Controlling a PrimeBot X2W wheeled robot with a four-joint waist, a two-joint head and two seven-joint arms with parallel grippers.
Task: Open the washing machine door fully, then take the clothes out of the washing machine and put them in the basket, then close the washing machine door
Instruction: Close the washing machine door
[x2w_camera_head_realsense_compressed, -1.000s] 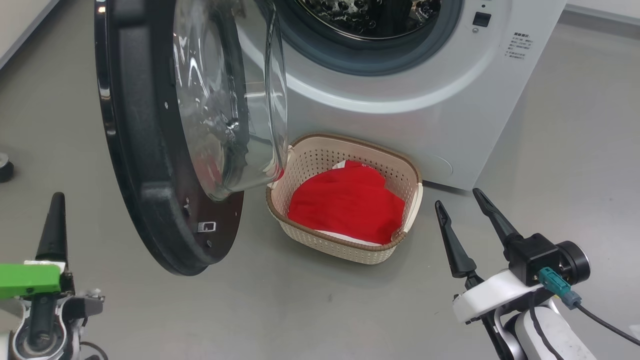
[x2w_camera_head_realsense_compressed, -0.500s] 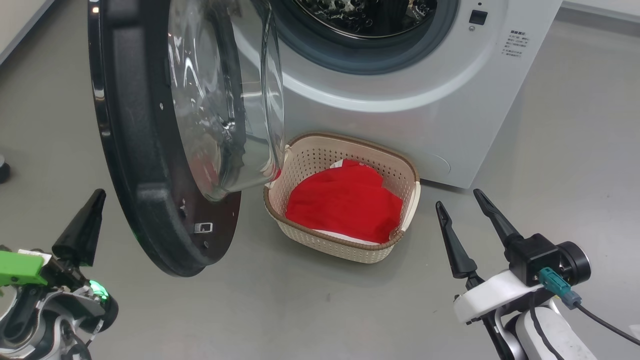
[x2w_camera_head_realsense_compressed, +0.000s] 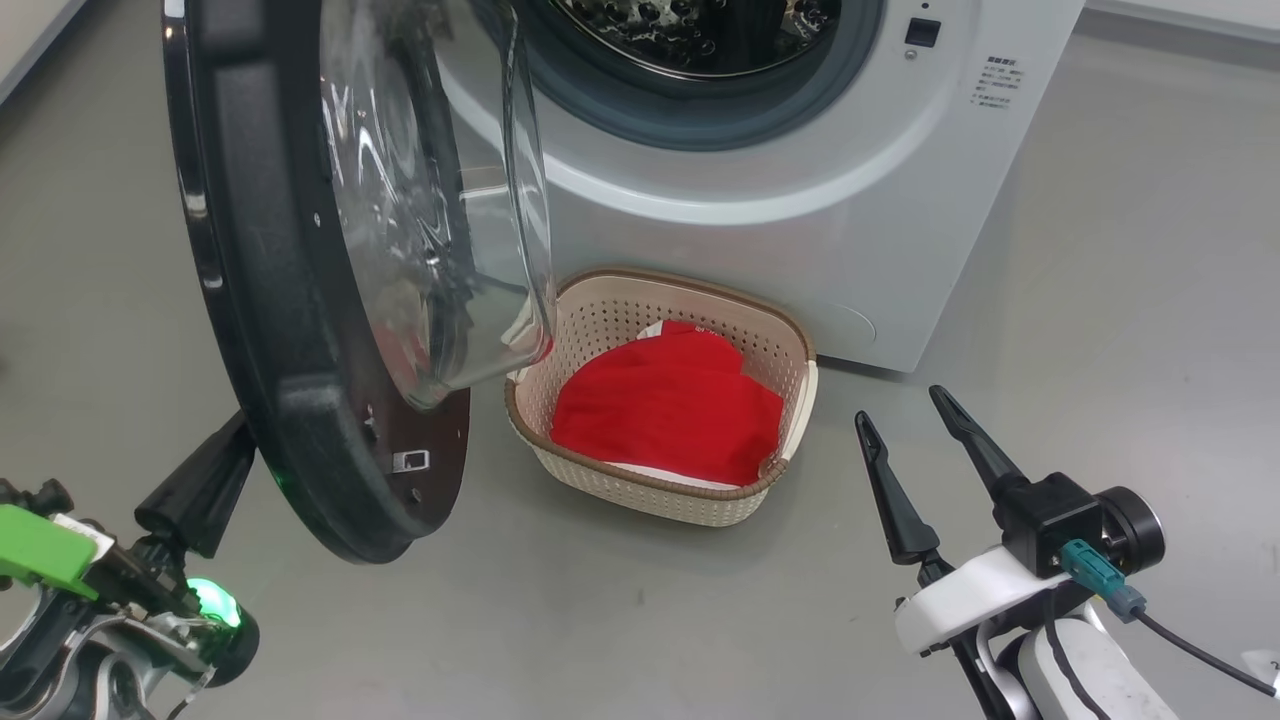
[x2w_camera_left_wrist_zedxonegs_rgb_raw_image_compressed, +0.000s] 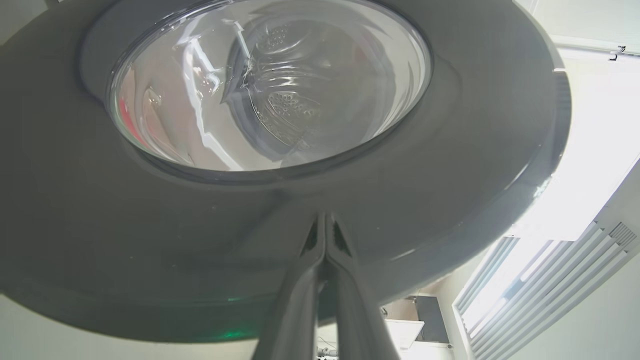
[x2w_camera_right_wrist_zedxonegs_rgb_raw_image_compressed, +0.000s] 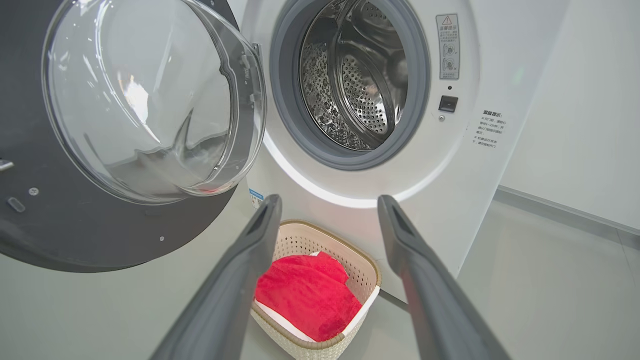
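Head view: door swung out, red clothes in the basket

At lower left my left gripper (x2w_camera_head_realsense_compressed: 225, 450) has its two dark fingers pressed together on nothing, tips by the outer face of the large round black-rimmed washing machine door (x2w_camera_head_realsense_compressed: 260, 300); I cannot tell if they touch. The door's bulging clear glass window (x2w_camera_head_realsense_compressed: 430, 200) overhangs the cream perforated plastic basket (x2w_camera_head_realsense_compressed: 650, 495) on the grey floor (x2w_camera_head_realsense_compressed: 1100, 250). Bright red clothes (x2w_camera_head_realsense_compressed: 665, 410) lie inside it. Behind stands the white front-loading washing machine (x2w_camera_head_realsense_compressed: 780, 220), steel drum (x2w_camera_head_realsense_compressed: 700, 30) exposed. At lower right my right gripper (x2w_camera_head_realsense_compressed: 900, 405) hovers, jaws wide, holding nothing.
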